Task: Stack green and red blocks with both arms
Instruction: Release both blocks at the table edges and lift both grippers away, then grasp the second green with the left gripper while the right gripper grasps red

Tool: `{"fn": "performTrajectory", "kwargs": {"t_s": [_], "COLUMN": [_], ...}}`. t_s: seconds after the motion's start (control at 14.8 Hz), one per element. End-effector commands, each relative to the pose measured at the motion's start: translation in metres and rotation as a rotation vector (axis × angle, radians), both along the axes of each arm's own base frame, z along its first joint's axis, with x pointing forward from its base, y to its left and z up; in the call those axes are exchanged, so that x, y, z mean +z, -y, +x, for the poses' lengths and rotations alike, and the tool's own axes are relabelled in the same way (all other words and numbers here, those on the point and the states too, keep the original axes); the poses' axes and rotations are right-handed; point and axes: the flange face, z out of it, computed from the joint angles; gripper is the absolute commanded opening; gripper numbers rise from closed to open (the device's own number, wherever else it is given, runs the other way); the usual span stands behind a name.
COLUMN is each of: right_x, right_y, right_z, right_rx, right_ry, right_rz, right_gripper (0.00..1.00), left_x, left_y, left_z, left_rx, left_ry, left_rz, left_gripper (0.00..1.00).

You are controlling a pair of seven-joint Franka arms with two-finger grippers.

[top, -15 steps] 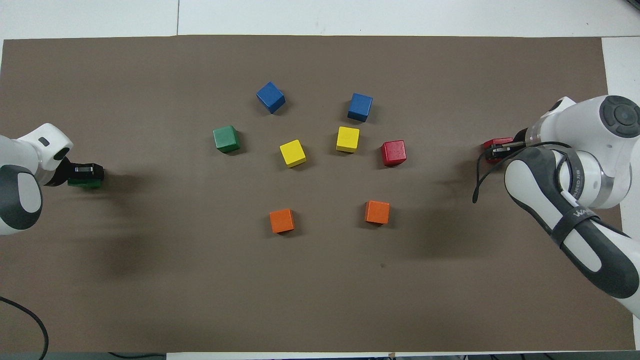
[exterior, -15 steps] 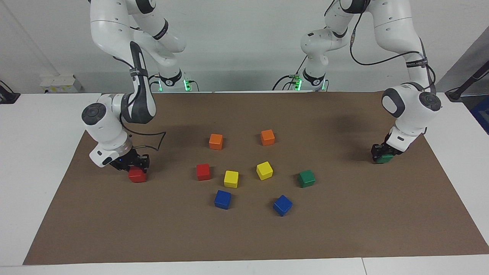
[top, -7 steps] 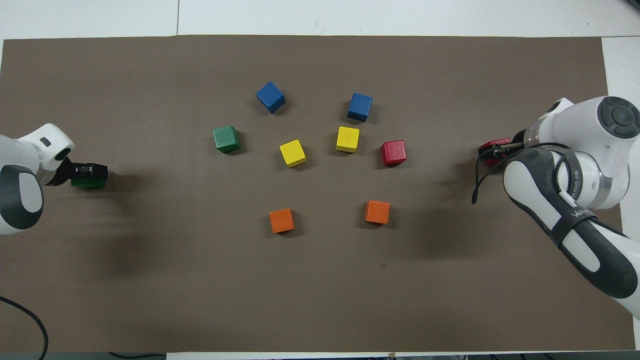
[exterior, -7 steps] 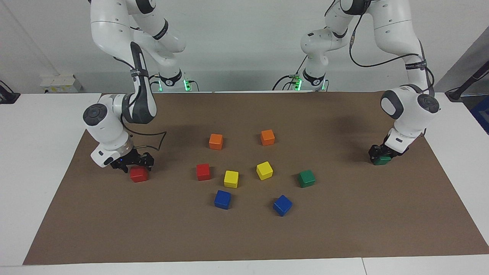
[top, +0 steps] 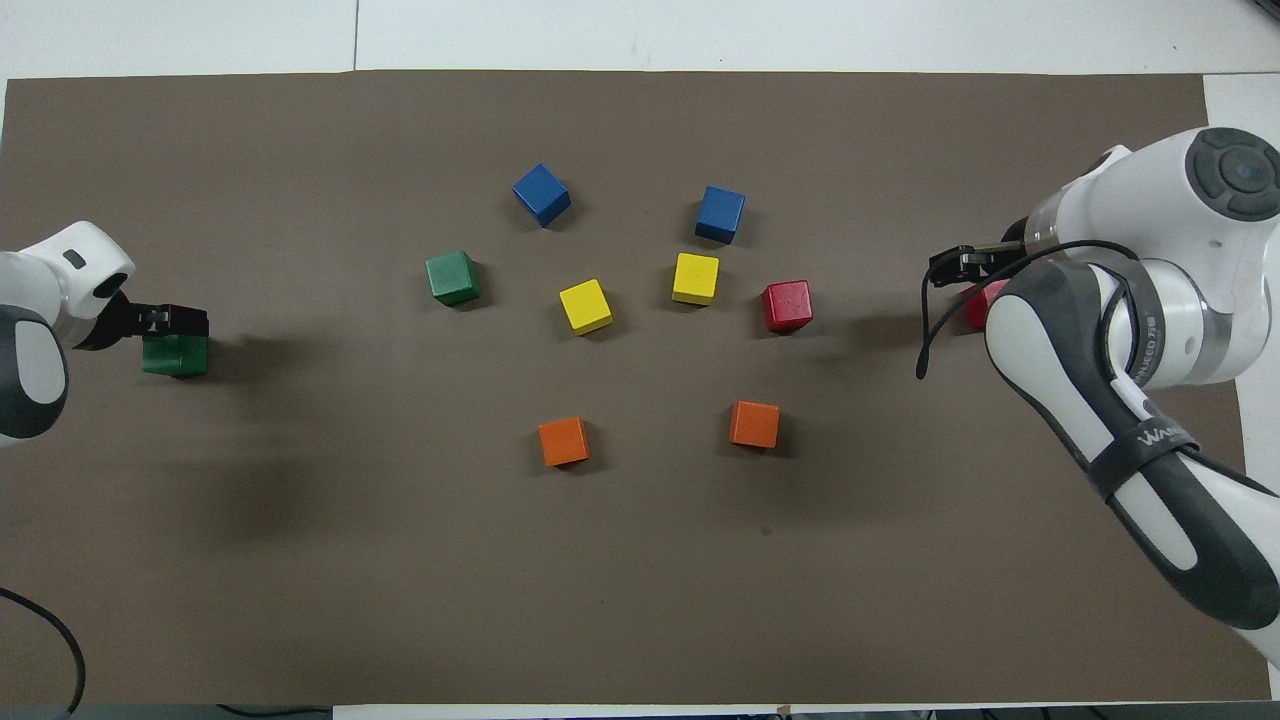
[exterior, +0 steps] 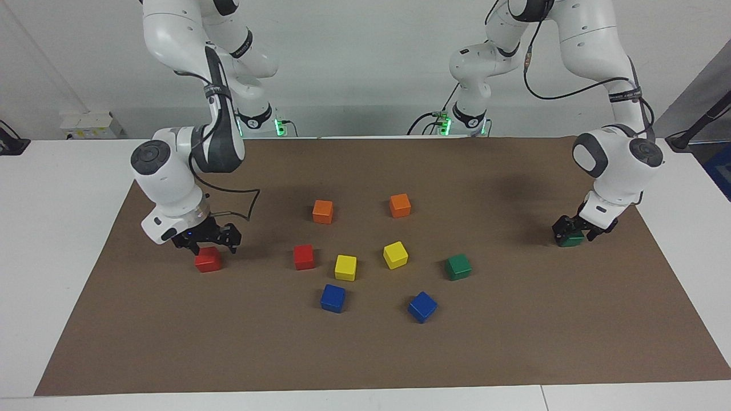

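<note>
- The right gripper (exterior: 207, 244), fingers spread and holding nothing, hangs just over a red block (exterior: 208, 260) lying on the brown mat (exterior: 365, 354) at the right arm's end of the desk.
- The left gripper (exterior: 575, 228), also open, is low over a green block (exterior: 571, 239) at the left arm's end.
- A second red block (exterior: 304, 257) and a second green block (exterior: 458, 266) sit near the mat's middle.

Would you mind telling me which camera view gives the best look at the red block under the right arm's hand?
The facing view: the red block sits fully visible on the brown mat, just below the open right hand. In the overhead view, the right arm and its cable cover part of it.
</note>
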Motion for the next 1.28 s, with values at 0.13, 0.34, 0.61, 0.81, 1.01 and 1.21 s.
{"fn": "performTrajectory", "kwargs": {"t_s": [0.13,0.34,0.61,0.81,1.01,1.21], "right_x": [0.027,0.025,-0.002,-0.013,-0.027,-0.041], "right_y": [-0.103,-0.141,-0.176,-0.188,-0.188,-0.192], "right_z": [0.004,0.004,0.006,0.004,0.006,0.007], "right_rx": [-0.085,-0.006,-0.021,-0.048,-0.102,-0.132], "right_ry": [0.06,0.072,0.055,0.039,0.04,0.04], "right_rz": [0.014,-0.043,-0.029,-0.025,-0.015,-0.008], "right_gripper": [1.0,0.98,0.96,0.95,0.95,0.95], "left_x": [0.07,0.077,0.069,0.046,0.012,-0.005], "left_y": [0.078,0.159,0.259,0.298,0.32,0.319], "left_z": [0.043,0.05,0.068,0.067,0.062,0.052], "left_rx": [0.067,0.11,0.207,0.195,0.211,0.207], "left_ry": [0.008,0.004,-0.018,-0.021,0.025,0.024], "left_rz": [-0.052,-0.063,-0.073,-0.064,-0.039,-0.036], "left_gripper": [1.0,1.0,1.0,1.0,1.0,1.0]}}
